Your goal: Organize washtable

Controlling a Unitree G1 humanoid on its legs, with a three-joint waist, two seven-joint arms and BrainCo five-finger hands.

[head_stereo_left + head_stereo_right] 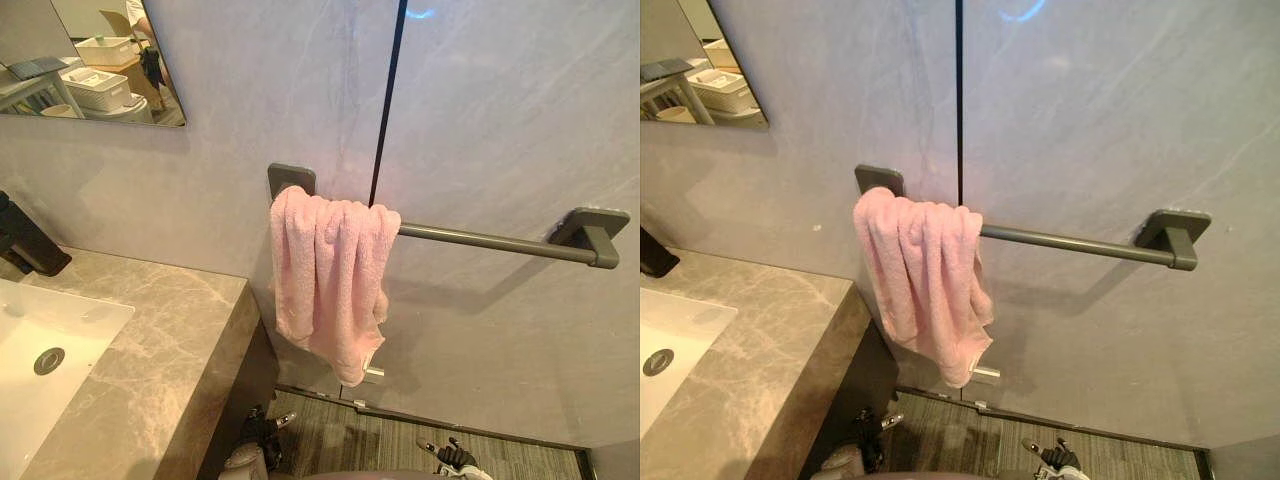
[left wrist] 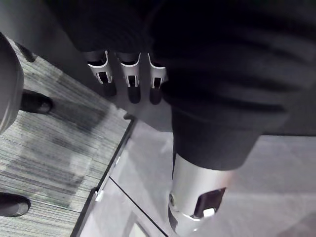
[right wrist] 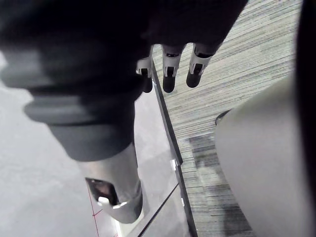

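A pink towel (image 1: 328, 272) hangs bunched over the left end of a dark grey towel bar (image 1: 480, 241) on the grey wall. To its left stands the marble washtable (image 1: 160, 340) with a white sink (image 1: 40, 350) and a black faucet (image 1: 25, 240). My left hand (image 2: 129, 74) hangs low beside the counter's end, over the striped floor, fingers straight and holding nothing. My right hand (image 3: 169, 69) hangs low on the other side, also open and empty. Both hands show small at the bottom of the eye views, left hand (image 1: 258, 428) and right hand (image 1: 452, 458), well below the towel.
A mirror (image 1: 80, 60) at the upper left reflects white baskets. A black vertical seam (image 1: 388, 100) runs down the wall behind the bar. The bar's right half is bare. Grey striped flooring (image 1: 340, 435) lies beneath the towel.
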